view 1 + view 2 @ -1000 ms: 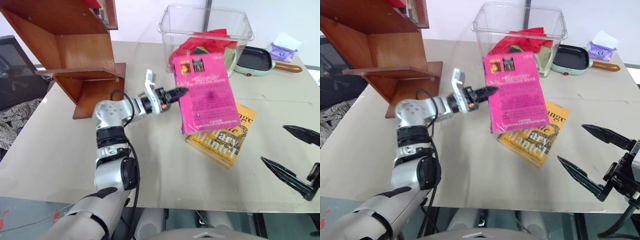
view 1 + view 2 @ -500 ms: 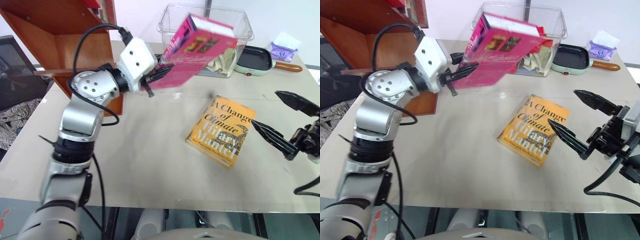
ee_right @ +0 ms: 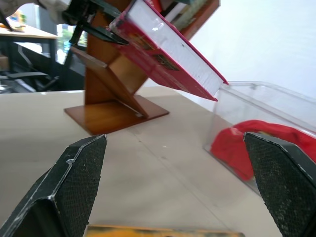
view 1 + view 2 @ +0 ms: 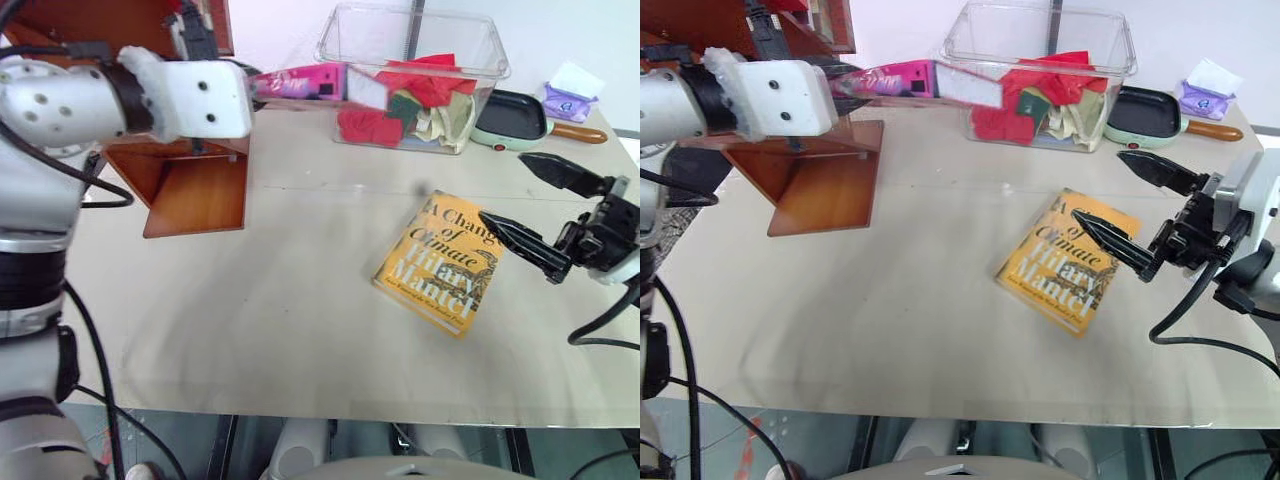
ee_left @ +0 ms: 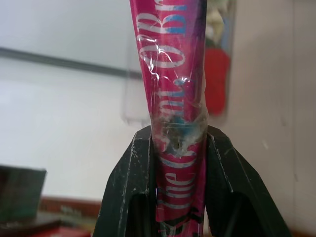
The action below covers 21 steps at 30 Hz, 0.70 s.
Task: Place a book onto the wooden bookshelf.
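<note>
We start with the table [image 4: 300, 300]: it carries the wooden bookshelf [image 4: 190, 190] at our left rear, the clear bin [image 4: 420, 70] of cloths behind, a yellow book [image 4: 440, 265] lying flat mid-right

The book [image 4: 310, 82] is up in the air, clear of the table, just right of the shelf's upright board and in front of the bin. Left gripper [image 5: 177, 148] has its fingers clamped on the spine end, book sticking out roughly level

Handling, our read: thick paperback, so moderate weight, stiff enough across its thickness but the free end hangs far from the pinch, so we expect it to droop or pivot if we swing fast. Glossy cover with what looks like clear tape at the spine, so likely slippery. A hold deeper over the spine, nearer the middle, would be safer than this end pinch

Looks: bright pink, pink spine with pale lettering, white page block showing on the far edge [image 3: 182, 49]

Right gripper [image 4: 535, 210] hangs over the yellow book's right edge, fingers spread wide, holding nothing
</note>
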Available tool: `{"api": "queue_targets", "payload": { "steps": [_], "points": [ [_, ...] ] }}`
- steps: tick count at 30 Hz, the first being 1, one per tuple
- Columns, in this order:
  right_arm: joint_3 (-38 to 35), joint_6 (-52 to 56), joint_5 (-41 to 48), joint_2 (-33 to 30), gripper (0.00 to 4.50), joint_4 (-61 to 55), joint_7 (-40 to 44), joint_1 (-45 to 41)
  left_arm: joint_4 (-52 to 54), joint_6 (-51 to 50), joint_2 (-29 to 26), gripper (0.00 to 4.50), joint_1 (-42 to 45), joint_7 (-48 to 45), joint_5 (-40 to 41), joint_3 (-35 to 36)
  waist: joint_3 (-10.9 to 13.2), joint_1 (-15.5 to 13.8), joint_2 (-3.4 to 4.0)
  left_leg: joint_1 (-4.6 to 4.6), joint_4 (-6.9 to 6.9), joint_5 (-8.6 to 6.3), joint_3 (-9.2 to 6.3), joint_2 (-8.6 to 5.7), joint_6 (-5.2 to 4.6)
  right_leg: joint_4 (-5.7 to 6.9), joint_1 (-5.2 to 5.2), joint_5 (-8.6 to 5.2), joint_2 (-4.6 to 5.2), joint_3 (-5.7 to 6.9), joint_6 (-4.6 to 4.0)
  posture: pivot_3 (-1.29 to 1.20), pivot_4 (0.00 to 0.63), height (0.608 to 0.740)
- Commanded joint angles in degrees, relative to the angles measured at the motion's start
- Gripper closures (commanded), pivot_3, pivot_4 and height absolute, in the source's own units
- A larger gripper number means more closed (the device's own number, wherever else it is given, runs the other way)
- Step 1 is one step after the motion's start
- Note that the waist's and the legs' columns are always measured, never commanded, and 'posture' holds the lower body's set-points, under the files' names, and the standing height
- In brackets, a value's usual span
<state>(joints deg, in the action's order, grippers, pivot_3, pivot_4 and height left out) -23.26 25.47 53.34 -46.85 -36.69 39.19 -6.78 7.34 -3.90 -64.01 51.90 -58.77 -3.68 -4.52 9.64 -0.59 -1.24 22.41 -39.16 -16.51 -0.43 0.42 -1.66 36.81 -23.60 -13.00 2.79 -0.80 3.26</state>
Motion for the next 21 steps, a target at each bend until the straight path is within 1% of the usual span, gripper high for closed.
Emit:
{"api": "queue_targets", "payload": {
  "steps": [1, 3, 6, 9, 15, 21],
  "points": [
    [1.3, -3.3, -2.0, 1.0, 0.0, 4.4, 4.2, -3.0, 1.6, -8.7, -7.2, 3.85, 4.7, -5.3, -2.1, 2.5, 0.2, 0.2, -0.12, 0.0, 0.0, 0.0, 0.01, 0.01, 0.0, 0.0, -0.01, 0.0, -0.03, 0.0, 0.0, 0.0, 0.15, 0.74],
    [2.9, -4.2, -3.2, 2.0, 0.0, 5.8, 5.3, -4.7, 1.0, -11.5, -10.4, 3.85, 5.3, -7.6, -2.7, 2.5, 0.2, 0.5, -0.2, 0.07, -0.01, 0.0, 0.04, 0.06, 0.0, 0.0, -0.07, 0.0, -0.09, 0.04, 0.0, 0.0, 0.15, 0.74],
    [4.0, -4.8, -3.7, 2.9, 0.0, 6.6, 6.5, -6.4, -0.2, -12.0, -15.0, 3.85, 2.5, -9.3, -4.3, 2.8, 0.3, 0.8, -0.08, 0.1, -0.01, 0.0, 0.01, 0.07, 0.0, 0.01, -0.13, -0.01, -0.07, 0.01, 0.01, 0.0, 0.15, 0.74],
    [3.8, -5.5, -4.3, 3.2, 0.0, 7.3, 7.9, -6.9, -2.6, -10.9, -17.1, 3.85, -1.6, -8.2, -6.7, 2.8, 0.3, 0.8, -0.06, 0.15, 0.01, 0.0, 0.01, 0.08, 0.0, 0.05, -0.19, -0.02, -0.07, 0.07, 0.02, 0.0, 0.15, 0.74],
    [0.6, -5.9, -1.1, 2.8, 0.0, 3.3, 10.4, -4.6, -6.3, -11.0, -13.7, 3.85, -7.0, -3.0, -10.3, 1.7, 0.3, 0.9, -0.1, 0.19, -0.04, 0.0, -0.01, 0.1, 0.0, 0.09, -0.19, -0.01, -0.04, 0.06, 0.02, 0.0, 0.15, 0.74],
    [-2.5, -4.3, 1.3, 1.1, 0.0, 1.1, 11.1, -2.2, -8.1, -12.7, -9.9, 3.85, -6.5, -0.2, -12.8, 0.8, 0.3, 1.0, -0.08, 0.04, -0.05, 0.0, -0.03, 0.09, 0.0, 0.24, -0.16, -0.01, -0.03, -0.01, 0.02, 0.0, 0.15, 0.74]
  ]
}}
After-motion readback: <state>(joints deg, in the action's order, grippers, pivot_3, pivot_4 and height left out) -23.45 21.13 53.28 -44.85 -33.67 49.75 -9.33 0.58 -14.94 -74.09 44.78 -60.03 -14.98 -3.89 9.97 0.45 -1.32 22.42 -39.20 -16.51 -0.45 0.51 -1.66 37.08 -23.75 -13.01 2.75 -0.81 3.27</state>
